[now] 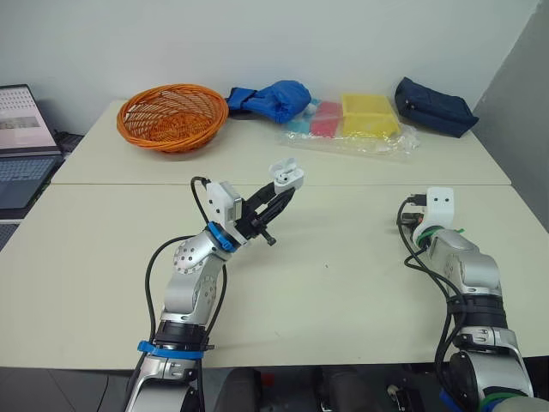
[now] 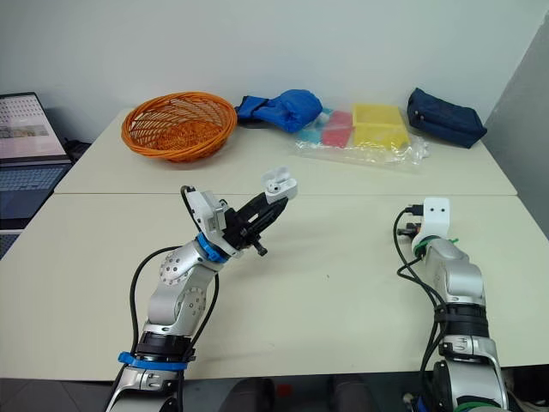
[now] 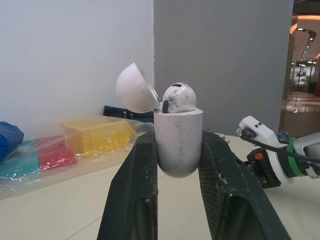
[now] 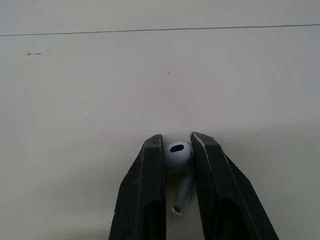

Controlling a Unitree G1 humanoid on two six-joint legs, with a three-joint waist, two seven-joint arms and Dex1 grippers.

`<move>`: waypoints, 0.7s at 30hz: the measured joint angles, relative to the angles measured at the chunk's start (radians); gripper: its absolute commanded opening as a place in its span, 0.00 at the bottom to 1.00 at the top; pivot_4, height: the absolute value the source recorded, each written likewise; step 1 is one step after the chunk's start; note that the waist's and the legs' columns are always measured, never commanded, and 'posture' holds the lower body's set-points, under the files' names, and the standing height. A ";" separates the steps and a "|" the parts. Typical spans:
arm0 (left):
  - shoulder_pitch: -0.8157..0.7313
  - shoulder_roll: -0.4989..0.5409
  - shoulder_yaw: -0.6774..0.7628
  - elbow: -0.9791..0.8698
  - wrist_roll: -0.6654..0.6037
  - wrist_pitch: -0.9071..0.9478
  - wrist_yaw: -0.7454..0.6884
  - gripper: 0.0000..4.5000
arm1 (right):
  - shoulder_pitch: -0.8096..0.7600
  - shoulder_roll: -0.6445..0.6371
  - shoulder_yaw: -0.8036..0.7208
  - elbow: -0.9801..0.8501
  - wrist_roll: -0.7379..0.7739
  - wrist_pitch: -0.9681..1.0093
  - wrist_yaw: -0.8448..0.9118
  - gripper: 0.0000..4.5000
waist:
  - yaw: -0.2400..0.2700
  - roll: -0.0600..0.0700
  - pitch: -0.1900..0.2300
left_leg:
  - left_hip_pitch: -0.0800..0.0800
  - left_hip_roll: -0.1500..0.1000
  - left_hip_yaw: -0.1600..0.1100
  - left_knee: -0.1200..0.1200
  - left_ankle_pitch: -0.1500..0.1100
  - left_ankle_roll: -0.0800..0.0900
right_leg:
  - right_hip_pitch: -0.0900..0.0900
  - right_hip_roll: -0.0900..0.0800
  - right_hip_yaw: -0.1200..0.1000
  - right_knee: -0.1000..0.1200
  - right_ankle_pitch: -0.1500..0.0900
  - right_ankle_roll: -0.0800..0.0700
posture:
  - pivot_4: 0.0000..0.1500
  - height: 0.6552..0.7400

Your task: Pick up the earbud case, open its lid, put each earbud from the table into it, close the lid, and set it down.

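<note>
Mid-task state, second earbud in hand. The left gripper (image 1: 283, 190) is clenched on the earbud case (image 3: 178, 142), holding it upright and raised above the middle of the table (image 1: 343, 283). The lid (image 3: 135, 89) stands tilted open, and we see the first earbud (image 3: 177, 97) seated in the case with its head showing above the rim. At the near right of the table, well apart from the case, the right gripper (image 4: 176, 142) pinches the head of the second earbud (image 4: 178, 154) between its two fingers. We cannot tell whether that earbud has left the surface. We judge pick-up, lid opening and one insertion done. Left to do: carrying the second earbud across, seating it, closing the lid and setting the case down.
</note>
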 measured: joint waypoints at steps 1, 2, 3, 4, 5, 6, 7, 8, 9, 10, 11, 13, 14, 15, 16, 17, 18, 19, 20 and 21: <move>0.000 0.000 0.000 0.000 0.000 0.002 0.000 0.17 | 0.009 -0.003 0.002 -0.014 0.000 0.004 0.007 0.09 | 0.000 0.000 0.000 | 0.000 0.000 0.000 0.000 0.000 0.000 | 0.000 0.000 0.000 0.000 0.000 0.000 | 1.00 1.00; -0.001 0.000 0.000 0.000 0.000 0.003 0.000 0.17 | 0.022 -0.011 0.006 -0.033 0.001 0.013 0.022 0.09 | 0.001 0.000 0.000 | -0.001 0.000 0.000 0.000 0.000 0.000 | 0.000 0.000 0.000 0.000 0.000 -0.001 | 1.00 1.00; -0.001 0.000 0.000 0.000 0.000 0.003 0.000 0.17 | 0.034 -0.027 0.013 -0.054 0.003 0.027 0.045 0.09 | 0.001 0.000 0.000 | -0.001 0.000 0.000 -0.001 0.000 0.000 | 0.000 0.000 0.000 0.000 0.000 -0.001 | 1.00 1.00; -0.001 0.000 0.000 0.000 0.000 0.004 0.001 0.17 | 0.049 -0.052 0.027 -0.081 0.011 0.043 0.086 0.09 | 0.001 0.000 0.000 | -0.001 0.000 0.000 -0.001 0.000 0.000 | 0.000 0.000 0.000 -0.001 0.000 -0.001 | 1.00 1.00; -0.001 0.000 0.001 -0.001 0.000 0.005 0.001 0.17 | 0.065 -0.085 0.052 -0.106 0.022 0.053 0.143 0.09 | 0.001 0.000 0.000 | -0.002 0.000 0.000 -0.001 0.000 0.000 | 0.000 0.000 -0.001 -0.001 -0.001 -0.001 | 1.00 1.00; -0.001 0.001 0.001 -0.003 0.000 0.005 0.001 0.17 | 0.084 -0.135 0.093 -0.138 0.035 0.054 0.222 0.09 | 0.001 0.001 0.000 | -0.002 0.000 0.000 -0.001 0.000 0.000 | -0.001 0.000 -0.001 -0.002 -0.001 -0.001 | 1.00 1.00; -0.001 0.001 0.001 -0.004 0.000 0.005 0.001 0.17 | 0.103 -0.198 0.144 -0.179 0.043 0.043 0.325 0.09 | 0.001 0.001 0.001 | -0.002 0.000 -0.001 -0.001 0.000 0.000 | -0.001 0.000 -0.001 -0.002 -0.001 -0.001 | 1.00 1.00; -0.001 0.001 0.000 -0.005 0.000 0.006 0.000 0.17 | 0.120 -0.270 0.191 -0.222 0.046 0.014 0.432 0.09 | 0.000 0.002 0.001 | -0.002 0.000 -0.001 -0.001 0.000 0.000 | -0.001 0.000 -0.001 -0.002 -0.001 0.000 | 1.00 1.00; -0.001 -0.004 -0.004 -0.007 0.000 0.004 -0.001 0.17 | 0.154 -0.394 0.243 -0.275 0.053 -0.043 0.586 0.09 | 0.001 0.005 0.003 | -0.003 -0.001 -0.001 -0.001 0.000 0.000 | -0.001 -0.001 -0.002 -0.003 -0.001 0.000 | 1.00 1.00; 0.005 -0.002 -0.003 -0.009 0.000 0.002 -0.001 0.17 | 0.176 -0.483 0.264 -0.304 0.057 -0.086 0.691 0.09 | 0.003 0.005 0.003 | -0.002 -0.001 -0.001 -0.002 0.000 0.000 | 0.000 -0.001 -0.002 -0.004 -0.001 0.000 | 1.00 1.00; 0.012 0.002 0.003 -0.008 0.000 0.000 -0.001 0.17 | 0.186 -0.557 0.274 -0.318 0.058 -0.129 0.789 0.09 | 0.003 0.004 0.003 | -0.002 -0.001 -0.001 -0.002 0.000 0.000 | 0.000 -0.001 -0.003 -0.006 -0.001 0.001 | 1.00 1.00; 0.012 -0.001 0.003 -0.002 0.002 -0.001 0.000 0.17 | 0.187 -0.652 0.280 -0.302 0.056 -0.212 0.934 0.09 | 0.003 0.004 0.003 | -0.002 -0.001 -0.001 -0.001 0.000 0.000 | 0.000 -0.001 -0.003 -0.005 -0.001 0.001 | 1.00 1.00; 0.011 -0.003 0.002 -0.003 0.002 -0.005 0.000 0.17 | 0.187 -0.681 0.288 -0.287 0.054 -0.243 0.987 0.09 | 0.003 0.003 0.003 | -0.002 -0.001 0.000 -0.001 0.000 0.000 | 0.001 -0.001 -0.003 -0.005 -0.001 0.000 | 1.00 1.00; 0.011 -0.005 0.001 -0.003 0.003 -0.010 0.000 0.17 | 0.186 -0.714 0.307 -0.253 0.042 -0.295 1.056 0.09 | 0.002 0.003 0.004 | -0.002 -0.001 0.000 0.000 0.000 0.000 | 0.001 -0.001 -0.003 -0.005 -0.001 0.000 | 1.00 1.00; 0.011 -0.006 0.001 -0.003 0.003 -0.012 0.000 0.17 | 0.185 -0.738 0.327 -0.211 0.027 -0.349 1.111 0.09 | 0.001 0.003 0.004 | -0.001 -0.001 0.000 0.000 0.000 0.000 | 0.001 -0.001 -0.003 -0.005 -0.001 0.000 | 1.00 1.00; 0.012 -0.006 0.001 -0.003 0.003 -0.013 0.000 0.17 | 0.184 -0.751 0.338 -0.176 0.012 -0.388 1.144 0.09 | 0.001 0.003 0.004 | -0.001 -0.001 0.000 0.000 0.000 0.000 | 0.000 -0.001 -0.003 -0.004 -0.001 0.000 | 1.00 1.00; 0.015 -0.006 0.001 -0.003 0.003 -0.013 0.000 0.17 | 0.180 -0.757 0.352 -0.137 -0.006 -0.434 1.177 0.09 | 0.001 0.003 0.004 | -0.001 -0.001 0.001 0.000 0.000 0.000 | 0.000 -0.001 -0.002 -0.004 -0.001 0.000 | 1.00 1.00; 0.019 -0.006 0.001 -0.003 0.003 -0.013 0.000 0.17 | 0.176 -0.758 0.359 -0.102 -0.020 -0.470 1.199 0.09 | 0.000 0.003 0.004 | -0.001 -0.001 0.001 0.000 0.000 0.000 | 0.000 -0.001 -0.002 -0.004 -0.001 0.000 | 1.00 1.00; 0.024 -0.006 0.001 -0.004 0.003 -0.013 0.000 0.17 | 0.170 -0.757 0.366 -0.076 -0.032 -0.498 1.213 0.09 | 0.000 0.003 0.004 | -0.001 -0.001 0.000 0.000 0.000 0.000 | 0.000 -0.001 -0.001 -0.003 -0.001 0.000 | 1.00 1.00; 0.031 -0.006 0.000 -0.009 0.003 -0.013 0.001 0.17 | 0.157 -0.755 0.375 -0.040 -0.047 -0.534 1.223 0.09 | -0.001 0.003 0.004 | 0.000 -0.001 0.000 0.000 0.000 0.000 | 0.000 -0.001 -0.001 -0.003 -0.001 0.000 | 1.00 1.00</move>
